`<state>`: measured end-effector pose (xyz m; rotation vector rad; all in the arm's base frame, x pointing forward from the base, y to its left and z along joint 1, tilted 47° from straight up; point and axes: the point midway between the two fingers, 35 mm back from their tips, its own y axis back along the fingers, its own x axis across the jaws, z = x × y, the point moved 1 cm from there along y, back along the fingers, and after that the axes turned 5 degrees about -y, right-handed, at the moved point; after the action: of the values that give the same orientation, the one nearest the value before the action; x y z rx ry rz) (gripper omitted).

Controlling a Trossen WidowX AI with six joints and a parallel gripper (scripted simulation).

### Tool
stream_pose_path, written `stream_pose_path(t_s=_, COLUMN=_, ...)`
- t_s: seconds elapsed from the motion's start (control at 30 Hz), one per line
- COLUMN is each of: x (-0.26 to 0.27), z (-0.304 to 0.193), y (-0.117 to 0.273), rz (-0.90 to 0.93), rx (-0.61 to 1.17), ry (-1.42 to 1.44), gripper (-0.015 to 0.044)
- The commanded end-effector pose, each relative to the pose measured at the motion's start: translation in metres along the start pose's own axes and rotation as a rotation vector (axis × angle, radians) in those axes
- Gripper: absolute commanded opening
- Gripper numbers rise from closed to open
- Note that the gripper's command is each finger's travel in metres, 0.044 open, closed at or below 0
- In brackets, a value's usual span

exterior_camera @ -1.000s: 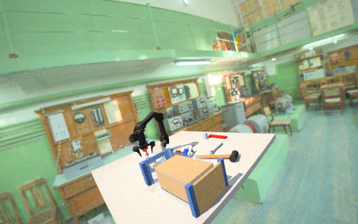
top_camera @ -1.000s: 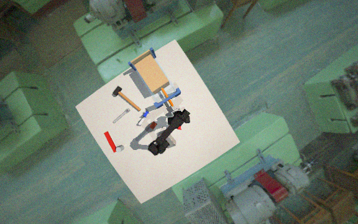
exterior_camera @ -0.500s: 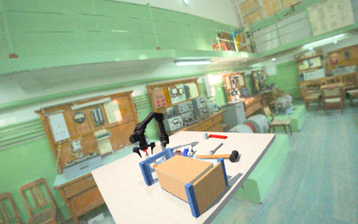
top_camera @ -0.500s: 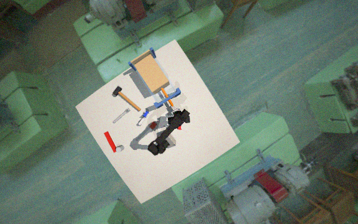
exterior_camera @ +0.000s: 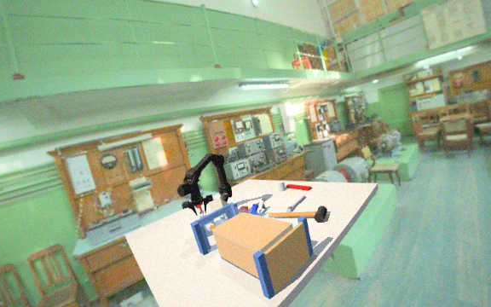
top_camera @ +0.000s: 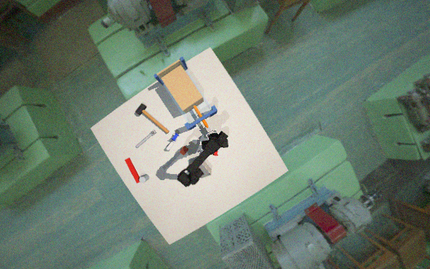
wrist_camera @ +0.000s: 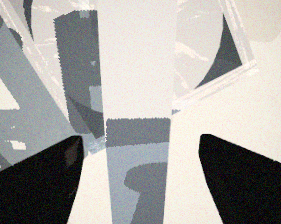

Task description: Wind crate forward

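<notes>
The tan crate [top_camera: 181, 87] [exterior_camera: 251, 230] sits flat in the clear-panelled cubby, its front short of the blue frame [top_camera: 201, 119] [exterior_camera: 203, 240] at the mouth. An orange strap [top_camera: 198, 113] runs from it under the frame bar toward the winch [wrist_camera: 193, 60]. The handle's pale crank arm [wrist_camera: 138, 70] lies across the winch top. Its red knob [top_camera: 216, 153] [exterior_camera: 199, 206] shows at the fingers in the top and exterior views. My gripper [top_camera: 215, 149] [exterior_camera: 200, 210] [wrist_camera: 141, 144] is partly open around the handle, with gaps on both sides of the crank arm. The knob and square key are hidden in the wrist view.
A hammer [top_camera: 155, 121] [exterior_camera: 294, 214], a wrench [top_camera: 145, 139] [exterior_camera: 297, 203], a blue-handled tool [top_camera: 173, 142] [exterior_camera: 258, 209] and a dark red block [top_camera: 184, 150] lie beside the winch area. A red bar [top_camera: 132, 170] [exterior_camera: 298, 187] and grey cylinder [top_camera: 143, 178] [exterior_camera: 281, 186] are farther off.
</notes>
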<state>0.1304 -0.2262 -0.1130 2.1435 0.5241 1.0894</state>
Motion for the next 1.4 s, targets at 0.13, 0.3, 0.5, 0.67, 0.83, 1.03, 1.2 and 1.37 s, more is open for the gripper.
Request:
stream_pose_path(t_s=0.13, x=0.0, z=-0.0003, y=-0.0011, rz=0.002, rx=0.003, ry=-0.001, gripper=0.0105)
stream_pose_path(t_s=0.3, x=0.0, z=-0.0003, y=-0.0011, rz=0.002, rx=0.003, ry=-0.001, gripper=0.0072)
stream_pose_path(t_s=0.5, x=0.0, z=-0.0003, y=-0.0011, rz=0.002, rx=0.003, ry=-0.001, gripper=0.0)
stream_pose_path(t_s=0.67, x=0.0006, z=0.0002, y=-0.0005, rz=-0.005, rx=0.012, ry=-0.001, gripper=0.0)
stream_pose_path(t_s=0.83, x=0.0023, z=0.0016, y=0.0008, rz=-0.019, rx=0.029, ry=0.0, gripper=0.0)
stream_pose_path(t_s=1.03, x=0.0055, z=0.0044, y=0.0036, rz=-0.046, rx=0.057, ry=0.001, gripper=0.0)
stream_pose_path(t_s=1.2, x=0.0067, z=0.0054, y=0.0041, rz=-0.052, rx=0.063, ry=0.001, gripper=0.0)
stream_pose_path(t_s=1.37, x=0.0067, z=0.0052, y=0.0025, rz=-0.043, rx=0.052, ry=0.001, gripper=0.0)
